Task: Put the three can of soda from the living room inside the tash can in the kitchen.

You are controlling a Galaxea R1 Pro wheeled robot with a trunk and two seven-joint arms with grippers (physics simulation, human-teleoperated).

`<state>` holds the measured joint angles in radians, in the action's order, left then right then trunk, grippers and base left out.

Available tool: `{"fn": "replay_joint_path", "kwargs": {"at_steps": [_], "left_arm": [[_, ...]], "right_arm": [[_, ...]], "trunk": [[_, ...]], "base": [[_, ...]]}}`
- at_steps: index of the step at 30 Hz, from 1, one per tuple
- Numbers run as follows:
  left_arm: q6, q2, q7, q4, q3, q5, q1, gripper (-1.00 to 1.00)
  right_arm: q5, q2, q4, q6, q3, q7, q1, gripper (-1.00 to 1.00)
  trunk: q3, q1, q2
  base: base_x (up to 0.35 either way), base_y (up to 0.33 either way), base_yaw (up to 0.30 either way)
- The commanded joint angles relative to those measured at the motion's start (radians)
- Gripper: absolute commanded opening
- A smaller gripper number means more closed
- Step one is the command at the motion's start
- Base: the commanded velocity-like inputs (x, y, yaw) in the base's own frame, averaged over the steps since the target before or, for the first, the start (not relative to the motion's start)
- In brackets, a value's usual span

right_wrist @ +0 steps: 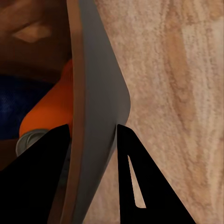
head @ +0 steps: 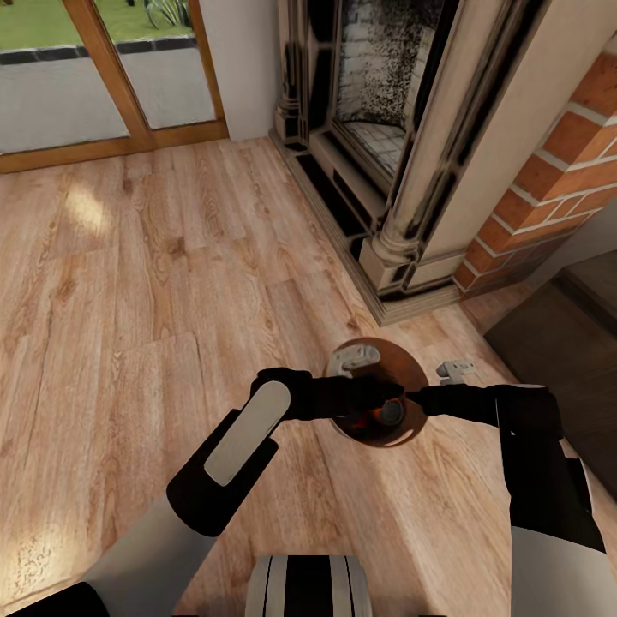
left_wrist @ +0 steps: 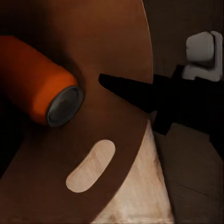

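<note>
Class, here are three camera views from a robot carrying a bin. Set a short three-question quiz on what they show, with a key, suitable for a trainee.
1. True or false: the trash can is empty.
2. What colour is the soda can lying inside it, as the left wrist view shows? A) green B) orange C) white
3. In the right wrist view, the right gripper has one finger on each side of which part of the trash can?

Key
1. False: it holds at least one soda can.
2. B.
3. Its side wall, with one finger inside and one outside.
</note>
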<state>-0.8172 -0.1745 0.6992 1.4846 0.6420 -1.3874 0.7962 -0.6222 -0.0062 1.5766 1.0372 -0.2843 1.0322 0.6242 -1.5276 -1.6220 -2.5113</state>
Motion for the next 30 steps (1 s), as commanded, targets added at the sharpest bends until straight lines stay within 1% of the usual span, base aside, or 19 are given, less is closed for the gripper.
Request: {"fn": "replay_joint_path", "kwargs": {"at_steps": [1,3,5,6,7,8,9,10,11,12,13,15,17,19,21,22,23,25,30], "left_arm": [[-0.060,0.000,-0.002,0.013,-0.007,-0.001,0.000,1.00],[-0.147,0.000,-0.005,0.028,-0.019,-0.002,0.000,1.00],[-0.192,0.002,-0.013,0.036,-0.040,-0.009,0.000,1.00],[-0.198,0.008,-0.016,0.038,-0.047,-0.013,0.000,1.00],[-0.211,0.037,-0.037,0.041,-0.064,-0.037,0.000,1.00],[-0.217,0.086,-0.084,0.045,-0.075,-0.072,0.000,1.00],[-0.219,0.173,-0.199,0.049,-0.083,-0.100,0.000,1.00],[-0.219,0.195,-0.233,0.050,-0.084,-0.104,0.000,1.00],[-0.218,0.280,-0.376,0.053,-0.087,-0.113,0.000,1.00],[-0.218,0.301,-0.412,0.053,-0.087,-0.114,0.000,1.00],[-0.216,0.342,-0.482,0.054,-0.087,-0.116,0.000,1.00],[-0.209,0.437,-0.610,0.054,-0.088,-0.118,-0.002,1.00],[-0.171,0.530,-0.700,0.054,-0.087,-0.118,-0.003,1.00],[-0.070,0.668,-0.803,0.054,-0.081,-0.120,-0.006,1.00],[-0.028,0.738,-0.871,0.054,-0.079,-0.120,-0.010,1.00],[-0.008,0.778,-0.918,0.054,-0.077,-0.120,-0.014,1.00],[-0.003,0.788,-0.930,0.055,-0.077,-0.120,-0.015,1.00],[0.001,0.797,-0.940,0.055,-0.076,-0.121,-0.016,1.00],[0.008,0.805,-0.945,0.054,-0.055,-0.119,-0.017,1.00]], "right_arm": [[0.019,-0.001,0.000,0.010,0.001,0.002,0.000,-1.00],[0.019,-0.001,0.000,0.010,0.001,0.002,0.000,-1.00],[0.019,-0.003,0.000,0.010,0.001,0.002,0.000,-1.00],[0.019,-0.003,0.000,0.010,0.001,0.002,0.000,-1.00],[0.019,-0.005,0.000,0.010,0.001,0.002,0.000,-1.00],[0.019,-0.005,0.000,0.010,0.001,0.002,0.000,-1.00],[0.019,-0.006,0.000,0.010,0.001,0.002,0.000,-1.00],[0.019,-0.006,0.000,0.010,0.001,0.002,0.000,-1.00],[0.019,-0.006,0.000,0.010,0.001,0.002,0.000,-1.00],[0.019,-0.006,0.000,0.010,0.001,0.002,0.000,-1.00],[0.019,-0.007,0.000,0.010,0.001,0.001,0.000,-1.00],[0.018,-0.007,0.000,0.010,0.001,0.001,0.000,-1.00],[0.018,-0.008,0.000,0.010,0.000,0.000,0.000,-1.00],[0.018,-0.015,0.000,0.010,-0.001,-0.001,0.000,-1.00],[0.018,-0.018,0.000,0.010,-0.002,-0.001,0.000,-1.00],[0.018,-0.019,0.000,0.010,-0.002,-0.001,0.000,-1.00],[0.018,-0.019,0.000,0.010,-0.002,-0.001,0.000,-1.00],[0.018,-0.020,0.000,0.010,-0.002,0.000,0.000,-1.00],[0.018,-0.020,0.000,0.010,-0.003,0.000,0.000,-1.00]], "trunk": [[0.000,0.000,0.000],[0.000,0.000,0.000],[0.000,0.000,0.000],[0.000,0.000,0.000],[0.000,0.000,0.000],[0.000,0.000,0.000],[0.000,0.000,0.000],[0.000,0.000,0.000],[0.000,0.000,0.000],[0.000,0.000,0.000],[0.000,0.000,0.000],[0.000,0.000,0.000],[0.000,0.000,0.000],[0.000,0.000,0.000],[0.000,0.000,0.000],[0.000,0.000,0.000],[0.000,0.000,0.000],[0.000,0.000,0.000],[0.000,0.000,0.000]], "base": [[0.000,0.000,0.000],[0.000,0.000,0.000],[0.000,0.000,0.000],[0.000,0.000,0.000],[0.000,0.000,0.000],[0.000,0.000,0.000],[0.000,0.000,0.000],[0.000,0.000,0.000],[0.000,0.000,0.000],[0.000,0.000,0.000],[0.000,0.000,0.000],[0.000,0.000,0.000],[0.000,0.000,0.000],[0.000,0.000,0.000],[0.000,0.000,0.000],[0.000,0.000,0.000],[0.000,0.000,0.000],[0.000,0.000,0.000],[0.000,0.000,0.000]]}}
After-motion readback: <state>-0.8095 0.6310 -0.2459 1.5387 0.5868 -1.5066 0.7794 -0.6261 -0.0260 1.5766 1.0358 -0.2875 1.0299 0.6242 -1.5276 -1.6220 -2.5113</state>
